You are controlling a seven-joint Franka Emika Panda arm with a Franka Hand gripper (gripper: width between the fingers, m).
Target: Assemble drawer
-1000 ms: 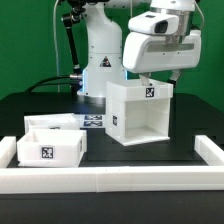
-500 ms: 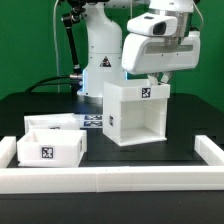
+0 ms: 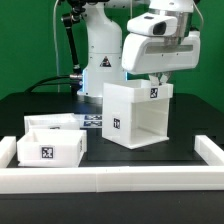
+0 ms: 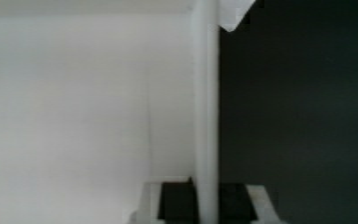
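The drawer housing (image 3: 138,112), a white open-front box with marker tags, stands on the black table at the centre. My gripper (image 3: 157,80) comes down from above onto its top edge at the exterior view's right. In the wrist view my gripper (image 4: 210,202) is shut on the housing's thin upright wall (image 4: 210,90), with the dark fingers (image 4: 176,203) pressed against either side of it. Two smaller open-top trays (image 3: 48,145) sit one behind the other at the exterior view's left, the front one showing a tag.
The marker board (image 3: 95,121) lies flat between the trays and the housing. A long low white rail (image 3: 110,176) edges the table's front and sides. The robot base (image 3: 100,60) stands behind the housing.
The housing has turned and shifted slightly toward the exterior view's left in my grip, and a tag on its side face still shows. The trays have not moved.
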